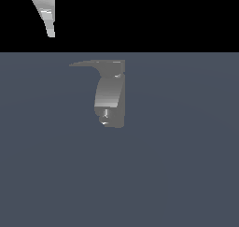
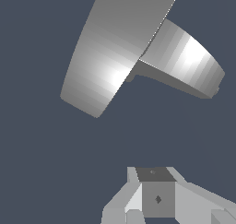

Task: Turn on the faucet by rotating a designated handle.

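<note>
Gripper [image 1: 50, 32] hangs well up and off from the faucet [image 1: 111, 97], touching nothing, fingers together as far as the wrist view shows (hard to be sure), handle [image 1: 86, 63] pointing roughly toward it, untouched, leaving room to approach

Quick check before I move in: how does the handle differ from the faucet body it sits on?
In the exterior view the handle is a thin flat lever lying level and tapering to a point toward that view's left; the faucet body is thick, blocky and curved, running downward to a small shiny nozzle. The handle and the body look a similar shade, and each shows a bright highlight in the wrist view. Both are grey metal, joined at the top. The gripper is well away from both.
</note>
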Available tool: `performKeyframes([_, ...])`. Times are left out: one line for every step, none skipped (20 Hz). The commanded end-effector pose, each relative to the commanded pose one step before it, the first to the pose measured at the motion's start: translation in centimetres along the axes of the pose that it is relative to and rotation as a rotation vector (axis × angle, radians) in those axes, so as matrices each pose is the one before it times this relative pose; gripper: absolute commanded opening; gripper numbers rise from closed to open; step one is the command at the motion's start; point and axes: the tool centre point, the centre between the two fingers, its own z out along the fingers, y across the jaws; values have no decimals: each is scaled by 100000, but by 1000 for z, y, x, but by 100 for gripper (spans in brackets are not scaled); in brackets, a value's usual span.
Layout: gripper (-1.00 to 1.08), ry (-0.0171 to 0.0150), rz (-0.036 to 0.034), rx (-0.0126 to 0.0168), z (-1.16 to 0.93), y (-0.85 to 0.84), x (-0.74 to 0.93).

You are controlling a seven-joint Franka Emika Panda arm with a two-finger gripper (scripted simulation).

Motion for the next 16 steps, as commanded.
performKeyframes([-100, 85, 4944, -3, 725, -1211, 514])
performKeyframes([-100, 38, 1972, -26, 292, -486, 208])
performKeyframes([-100, 42, 2000, -29, 296, -493, 211])
performKeyframes([-100, 46, 2033, -32, 301, -501, 216])
performKeyframes([-100, 50, 2070, -35, 307, -510, 221])
performKeyframes([-100, 55, 2110, -38, 313, -520, 225])
performKeyframes([-100, 59, 2156, -40, 320, -531, 231])
performKeyframes([-100, 63, 2207, -43, 327, -543, 237])
performKeyframes([-100, 66, 2263, -45, 335, -557, 244])
performKeyframes([-100, 70, 2323, -47, 343, -572, 252])
performKeyframes([-100, 73, 2389, -48, 352, -589, 260])
performKeyframes([-100, 75, 2460, -50, 361, -606, 268])
performKeyframes([-100, 75, 2485, -50, 363, -613, 272])
performKeyframes([-100, 73, 2437, -48, 354, -602, 267])
performKeyframes([-100, 68, 2376, -46, 342, -587, 261])
performKeyframes([-100, 63, 2307, -44, 330, -571, 254])
